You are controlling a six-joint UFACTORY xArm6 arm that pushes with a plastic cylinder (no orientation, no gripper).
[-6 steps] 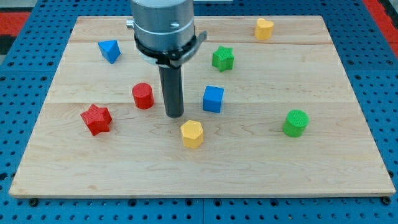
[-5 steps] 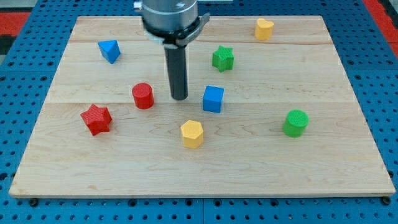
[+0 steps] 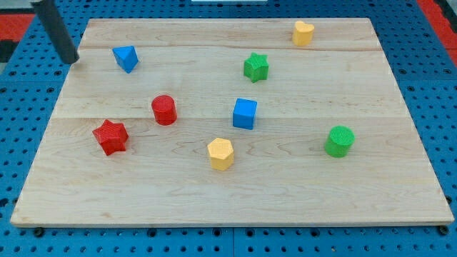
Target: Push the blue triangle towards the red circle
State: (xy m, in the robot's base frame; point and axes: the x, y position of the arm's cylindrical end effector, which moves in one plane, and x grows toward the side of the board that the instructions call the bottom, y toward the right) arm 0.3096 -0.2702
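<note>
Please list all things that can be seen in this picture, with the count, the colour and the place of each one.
triangle block: 1, blue, upper left of the board
cube: 1, blue, near the centre
round block: 1, red, left of centre
star block: 1, red, lower left
green star: 1, green, upper middle
green round block: 1, green, right side
hexagon block: 1, yellow, lower centre
heart-like block: 1, yellow, top right
board: 1, pale wood, fills the view
pegboard: 1, blue, around the board
my tip: 1, dark rod, at the board's upper left edge, left of the triangle block, apart from it
</note>
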